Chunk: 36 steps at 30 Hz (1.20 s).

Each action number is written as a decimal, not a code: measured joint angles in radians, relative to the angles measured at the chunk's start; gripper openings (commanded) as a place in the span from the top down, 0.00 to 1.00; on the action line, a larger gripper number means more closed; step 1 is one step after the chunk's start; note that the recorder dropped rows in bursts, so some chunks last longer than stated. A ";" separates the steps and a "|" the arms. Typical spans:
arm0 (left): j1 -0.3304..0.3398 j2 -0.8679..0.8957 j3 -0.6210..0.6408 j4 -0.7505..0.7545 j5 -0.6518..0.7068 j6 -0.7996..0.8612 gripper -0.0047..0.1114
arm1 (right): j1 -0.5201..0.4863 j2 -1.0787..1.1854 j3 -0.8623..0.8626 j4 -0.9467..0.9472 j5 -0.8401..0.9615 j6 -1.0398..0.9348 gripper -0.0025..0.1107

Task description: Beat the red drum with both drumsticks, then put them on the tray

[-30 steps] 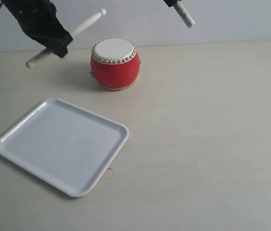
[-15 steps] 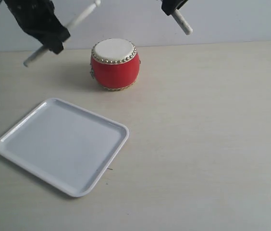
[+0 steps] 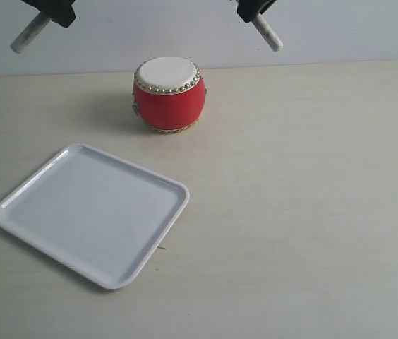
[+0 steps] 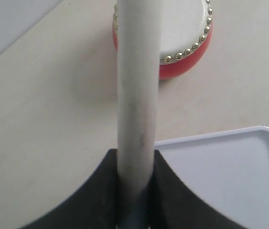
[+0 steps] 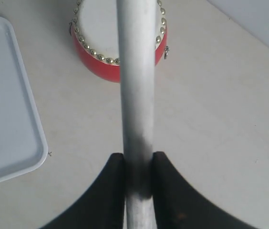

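The left hand [image 4: 134, 161] has risen gripping one drumstick [image 4: 137, 71]; the right hand [image 5: 138, 163] grips the second drumstick [image 5: 137, 71].

Exterior view's top edge crops left drumstick [image 3: 28, 34], right drumstick [image 3: 268, 34].

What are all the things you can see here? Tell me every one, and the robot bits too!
red drum: one, glossy red with a cream top and shiny studs, standing on the table near the wall
tray: one, white, lying flat on the table in front of the drum, nothing in it
drumsticks: two, pale, left drumstick and right drumstick, held in the air on either side above the drum
table: one, light beige, under everything
wall: one, pale grey-blue, behind the table
left gripper: one, black, shut on the left drumstick
right gripper: one, black, shut on the right drumstick
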 measured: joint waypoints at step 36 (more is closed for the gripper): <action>0.000 0.000 0.000 0.000 0.000 0.000 0.96 | 0.000 0.010 -0.002 0.034 -0.006 0.006 0.98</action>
